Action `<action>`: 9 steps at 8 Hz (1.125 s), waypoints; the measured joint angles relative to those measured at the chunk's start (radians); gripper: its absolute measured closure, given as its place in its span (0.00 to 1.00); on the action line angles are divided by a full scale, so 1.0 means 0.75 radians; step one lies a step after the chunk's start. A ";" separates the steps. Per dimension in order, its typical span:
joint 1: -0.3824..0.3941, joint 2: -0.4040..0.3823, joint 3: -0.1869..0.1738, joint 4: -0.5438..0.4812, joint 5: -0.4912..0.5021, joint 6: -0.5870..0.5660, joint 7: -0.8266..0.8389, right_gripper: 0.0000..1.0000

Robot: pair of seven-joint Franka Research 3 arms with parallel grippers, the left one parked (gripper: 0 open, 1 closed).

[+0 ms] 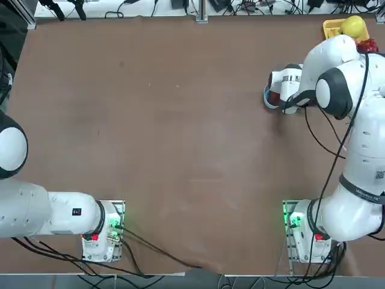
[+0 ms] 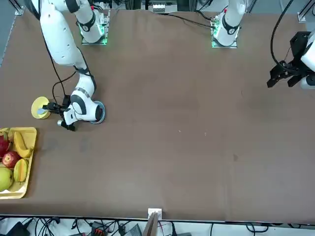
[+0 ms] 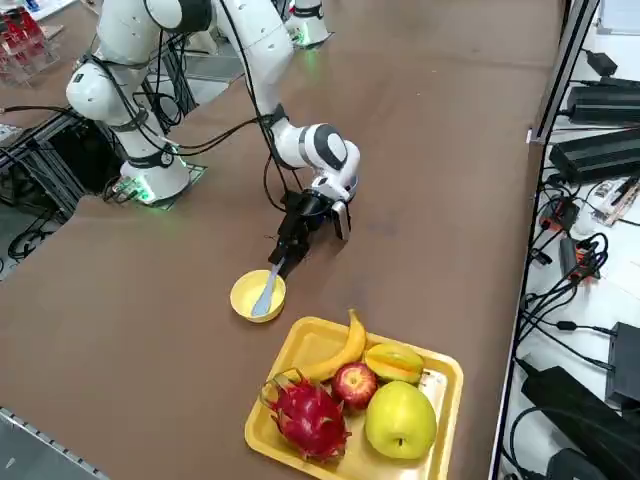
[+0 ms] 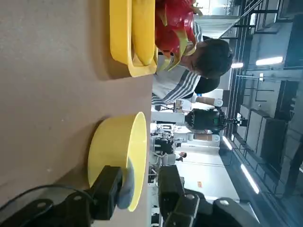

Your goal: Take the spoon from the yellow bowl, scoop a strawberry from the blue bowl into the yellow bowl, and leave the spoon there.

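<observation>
You're looking at the right gripper (image 3: 285,250) down low over the brown table (image 3: 430,150), its black fingers (image 4: 108,191) pointing at the small round plain yellow bowl (image 3: 257,296). In the wrist view the two fingers stand either side of the handle of the small pale blue-white plastic spoon (image 4: 126,187): one finger lies against the handle, the other stands a little off it with a gap showing, so the pincer is partly spread around the handle and not clamped on it as far as you can see. From the side, the spoon's blade (image 3: 264,298) lies inside the yellow bowl and its handle slopes up over the rim to the fingertips.

In the front view you get the same line-up: the yellow bowl (image 2: 40,108), the spoon (image 2: 43,111) lying in it, then the gripper (image 2: 61,107) just beside the bowl. Right behind the wrist sits the small round light blue bowl (image 2: 99,114), mostly covered by the arm; from overhead you only catch its rim (image 1: 268,99) and perhaps something red inside, though that's hard to make out.

Just beside the yellow bowl is the rectangular yellow fruit tray (image 3: 440,400), carrying a pink dragon fruit (image 3: 308,418), a red apple (image 3: 354,385), a green apple (image 3: 400,420), a banana (image 3: 338,355) and a star fruit (image 3: 394,360). Past the table edge, the wrist view shows a person in a striped shirt (image 4: 177,80).
</observation>
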 joint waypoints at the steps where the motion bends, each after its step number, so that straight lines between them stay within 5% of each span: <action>1: 0.000 0.000 0.000 0.000 0.000 0.000 0.000 0.51; 6: 0.000 0.001 0.000 0.001 0.000 -0.001 0.000 0.66; 9: 0.000 0.001 0.000 0.015 0.000 -0.003 -0.001 0.85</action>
